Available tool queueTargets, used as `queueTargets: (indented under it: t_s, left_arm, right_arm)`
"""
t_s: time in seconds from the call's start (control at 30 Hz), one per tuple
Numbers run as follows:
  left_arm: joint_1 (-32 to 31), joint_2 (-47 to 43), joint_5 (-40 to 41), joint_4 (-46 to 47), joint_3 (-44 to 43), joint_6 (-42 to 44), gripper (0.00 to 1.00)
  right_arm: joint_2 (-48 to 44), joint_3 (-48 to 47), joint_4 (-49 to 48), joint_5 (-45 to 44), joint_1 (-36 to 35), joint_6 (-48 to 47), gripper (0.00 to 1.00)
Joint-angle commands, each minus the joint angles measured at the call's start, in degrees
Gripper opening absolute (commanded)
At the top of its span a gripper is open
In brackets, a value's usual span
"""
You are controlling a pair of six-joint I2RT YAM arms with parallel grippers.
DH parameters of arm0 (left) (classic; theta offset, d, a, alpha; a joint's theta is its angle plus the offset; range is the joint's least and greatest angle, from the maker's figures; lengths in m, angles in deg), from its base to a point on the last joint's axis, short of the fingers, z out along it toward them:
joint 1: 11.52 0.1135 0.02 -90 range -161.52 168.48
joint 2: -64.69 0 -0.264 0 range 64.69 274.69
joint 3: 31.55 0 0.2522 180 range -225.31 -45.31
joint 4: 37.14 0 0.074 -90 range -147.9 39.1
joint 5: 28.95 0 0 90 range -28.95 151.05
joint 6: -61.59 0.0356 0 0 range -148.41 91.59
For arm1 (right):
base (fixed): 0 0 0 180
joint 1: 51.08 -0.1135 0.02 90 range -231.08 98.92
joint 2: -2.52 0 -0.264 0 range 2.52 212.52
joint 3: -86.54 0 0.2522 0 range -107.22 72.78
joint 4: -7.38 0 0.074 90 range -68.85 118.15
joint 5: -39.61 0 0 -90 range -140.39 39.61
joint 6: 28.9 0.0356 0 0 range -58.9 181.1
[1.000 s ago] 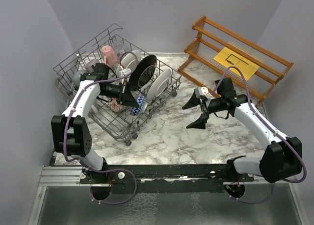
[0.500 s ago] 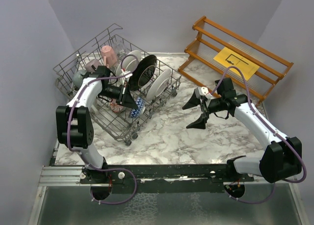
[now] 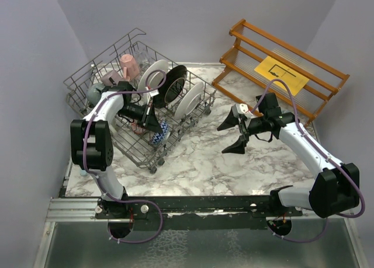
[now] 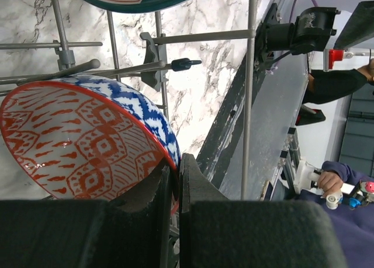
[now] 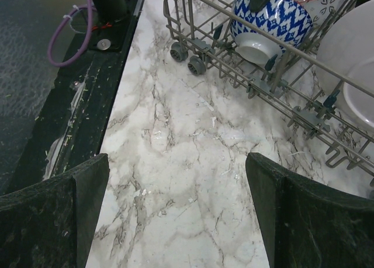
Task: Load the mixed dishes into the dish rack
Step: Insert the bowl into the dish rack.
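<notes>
Left pincer [image 3: 156,128] is reaching into the dish rack [image 3: 125,142] and it's clamped down on the rim of the red and blue bowl [image 3: 162,132]. On the left wrist cam you can see it really well: the two fingers [image 4: 196,186] are squeezed onto the edge of the bowl [image 4: 87,145], one on the red patterned inside and one on the blue zigzag outside, with rack wires [image 4: 248,104] right behind it. The bowl is tipped up on its side in the near right corner of the rack, and the right wrist cam shows its blue and white outside and white foot [image 5: 274,17] poking through the wires [image 5: 234,58], just above the little wheels [image 5: 196,61]. The rest of the stuff is sitting in the rack too: black-rimmed plate [image 3: 173,86] standing on edge in the middle, a white plate [image 3: 188,100] to its right, another white plate [image 3: 153,75] behind it, then the pink mug [image 3: 128,63], mauve mug [image 3: 110,77] and grey-teal mug [image 3: 94,93] along the far left side. Right pincer [image 3: 223,141] is hanging over the marble tabletop [image 3: 198,160] well clear of the rack, fingers spread wide with nothing between them [image 5: 175,163]. Wooden shelf [image 3: 280,52] with the yellow sheet [image 3: 283,74] on it is off in the far right corner.
</notes>
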Motion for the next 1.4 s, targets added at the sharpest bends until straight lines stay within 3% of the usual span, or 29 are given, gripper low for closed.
queueTargets:
  t_s: [0.0, 0.17, 0.37, 0.73, 0.93, 1.0, 1.2, 1.37]
  left_arm:
    - [-0.83, 1.09, -2.41, 3.53, -1.22, 2.61, 0.04]
    - [-0.90, 1.04, -0.23, 3.60, -2.16, 2.36, 0.13]
    - [-1.17, -2.36, 1.79, 6.75, -1.42, -0.58, 0.33]
    - [-0.85, -15.69, 10.76, 17.67, 1.29, -13.27, 0.41]
    - [-0.55, -23.44, 22.33, 22.21, 2.52, -18.43, 0.42]
    - [-0.47, -26.96, 27.98, 25.84, 4.82, -20.99, 0.42]
    - [-0.47, -39.02, 41.25, 42.52, 19.57, -36.29, 0.59]
    - [-0.51, -46.75, 43.82, 61.30, 32.24, -44.90, 0.58]
  right_arm:
    - [-0.57, 0.38, -0.97, -0.42, -0.27, -0.99, 1.00]
    - [-0.62, 0.48, -0.88, -0.35, -0.27, -1.11, 1.00]
    - [-0.75, 0.46, -0.71, -0.60, -0.28, -1.35, 1.00]
    - [-1.03, 0.57, 0.15, -0.82, -0.27, -2.27, 1.00]
    - [-1.12, 0.54, 0.76, -0.61, -0.27, -2.90, 1.00]
    - [-1.11, 0.56, 0.86, -0.76, -0.25, -3.11, 1.00]
    - [-1.08, 0.62, 0.87, -1.89, -0.27, -3.39, 1.00]
    - [-0.81, 0.91, 0.66, -2.28, -0.27, -3.41, 1.00]
